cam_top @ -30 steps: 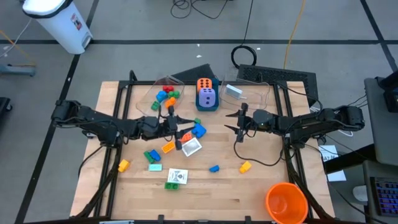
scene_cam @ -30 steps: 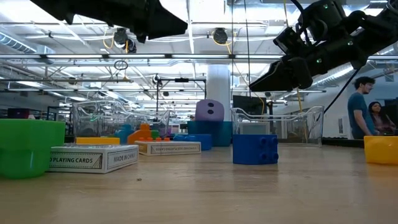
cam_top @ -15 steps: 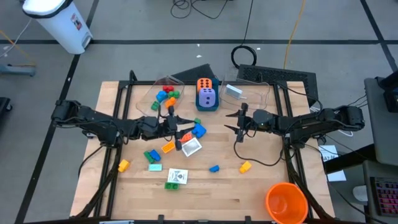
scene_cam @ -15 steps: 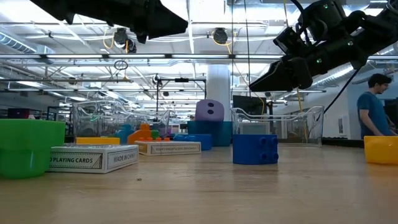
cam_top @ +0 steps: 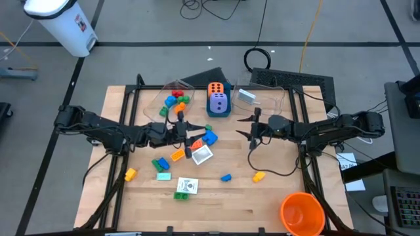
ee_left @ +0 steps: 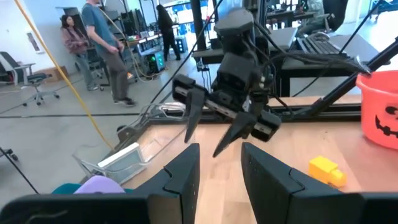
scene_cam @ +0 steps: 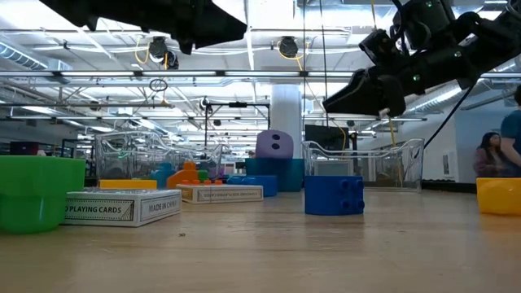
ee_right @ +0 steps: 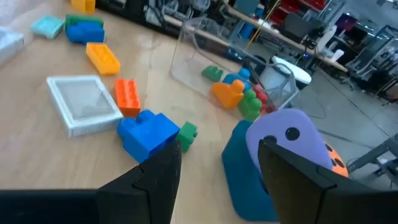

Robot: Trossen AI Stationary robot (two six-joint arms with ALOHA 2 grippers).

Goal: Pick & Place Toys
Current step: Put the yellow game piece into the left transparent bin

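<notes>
The left gripper [cam_top: 191,136] hung above the surface [cam_top: 223,203], its fingers [ee_left: 183,177] set a narrow gap apart and pinching nothing. The right gripper [cam_top: 248,129] faced it with fingers [ee_left: 193,112] spread and empty. By and under the left gripper's fingers lay a blue brick [ee_right: 148,134], an orange brick [ee_right: 127,97] and a small clear-lidded case [ee_right: 84,102], crowded close together.

Risk, in my judgement: fingers closing on the blue brick could catch the small green brick [ee_right: 187,132] touching it and knock or drag it along. Both arms reaching into the same cluster could also collide.

Beyond the fingertips, a clear tub [cam_top: 169,95] held several bricks [ee_right: 239,93]. A blue box [cam_top: 218,110] carried the purple die [cam_top: 218,101] and the orange die [cam_top: 216,88]. A second clear tub [cam_top: 262,97] held one pale item I could not identify. The orange cup [cam_top: 302,213] sat well apart.
</notes>
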